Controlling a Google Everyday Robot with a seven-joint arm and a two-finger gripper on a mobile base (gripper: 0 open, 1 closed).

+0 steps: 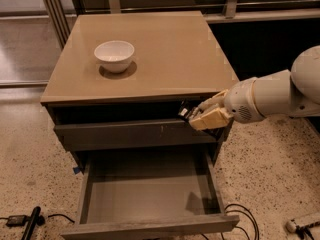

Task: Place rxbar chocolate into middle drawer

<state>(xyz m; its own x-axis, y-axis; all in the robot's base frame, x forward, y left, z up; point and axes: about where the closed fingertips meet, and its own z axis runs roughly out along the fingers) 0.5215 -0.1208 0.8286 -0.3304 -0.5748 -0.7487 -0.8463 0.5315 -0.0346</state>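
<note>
My gripper (200, 117), with tan fingers (211, 119), is shut on the rxbar chocolate (184, 112), a small black bar whose end sticks out to the left. It hangs in front of the right end of the closed upper drawer front (130, 134), just below the cabinet top. The middle drawer (145, 196) is pulled open below, grey and bare inside. The bar is above the drawer's right rear part, well clear of its floor.
A white bowl (114, 55) stands on the tan cabinet top (170, 49) at the left. Cables (242, 216) lie on the speckled floor by the drawer's right front corner, a black object (30, 223) at lower left, a white one (300, 224) at lower right.
</note>
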